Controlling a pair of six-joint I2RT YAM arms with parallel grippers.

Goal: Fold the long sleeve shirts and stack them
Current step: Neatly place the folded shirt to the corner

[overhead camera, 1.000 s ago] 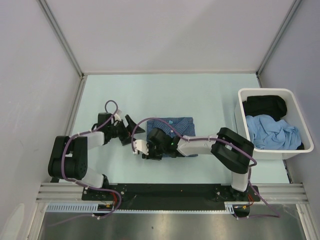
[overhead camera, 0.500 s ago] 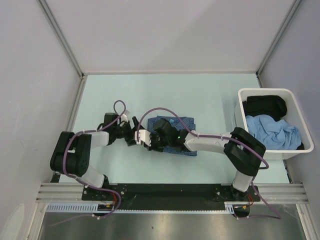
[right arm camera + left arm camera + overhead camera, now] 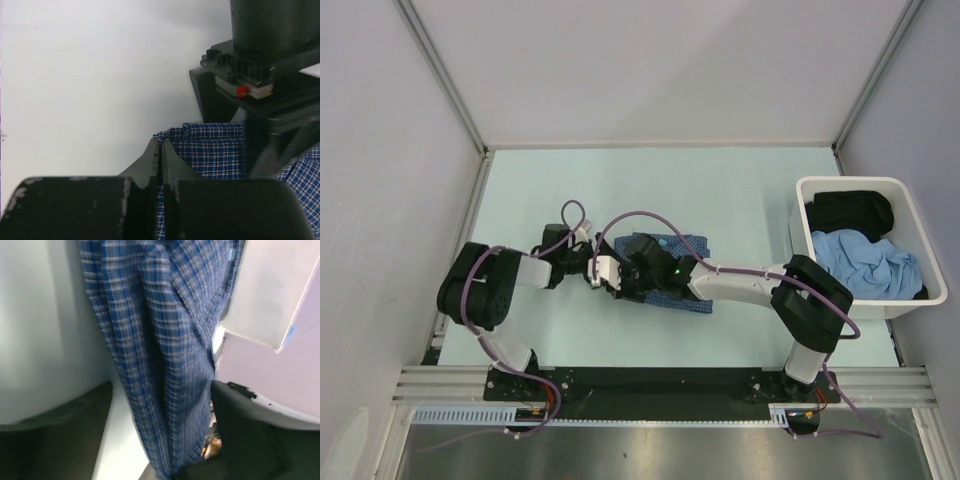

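- Though folded square, the soft blue-checked shirt [image 3: 672, 262] bunches into a ridge inside the open left claw [image 3: 160, 407].
- Shut, the right claw [image 3: 160, 145] pinches its edge.

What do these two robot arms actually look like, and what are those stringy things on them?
The left arm and right arm are each built from white tube-like links joined by chunky black joints. The stringy things are wiring: a purple cable loops along each arm. A small green light glows near the right wrist. Each arm ends in two black tapered fingers.
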